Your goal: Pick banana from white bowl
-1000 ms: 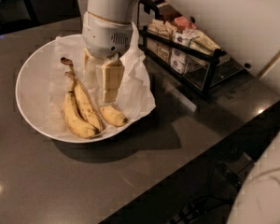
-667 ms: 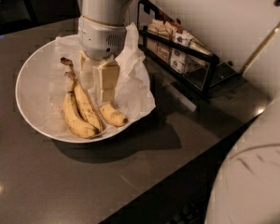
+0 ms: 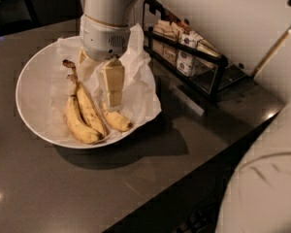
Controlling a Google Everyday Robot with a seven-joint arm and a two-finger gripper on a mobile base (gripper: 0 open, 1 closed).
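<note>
Tool (image 3: 101, 89), fingers spread apart, hangs inside the paper-lined white bowl (image 3: 31, 110) at frame left, over the banana (image 3: 118, 122); paired bananas (image 3: 82, 118) lie beside it.

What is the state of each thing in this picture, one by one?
white bowl: upright, paper-lined.
gripper: open, low inside the white bowl.
banana: lying on the paper, not lifted.
paired bananas: lying side by side.
rack: upright, holding packets.

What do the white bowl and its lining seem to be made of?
The white bowl: likely glazed ceramic or hard plastic; smooth glossy rim. The lining: thin white paper, matte, crinkled. The gripper hangs inside the bowl above the banana.
</note>
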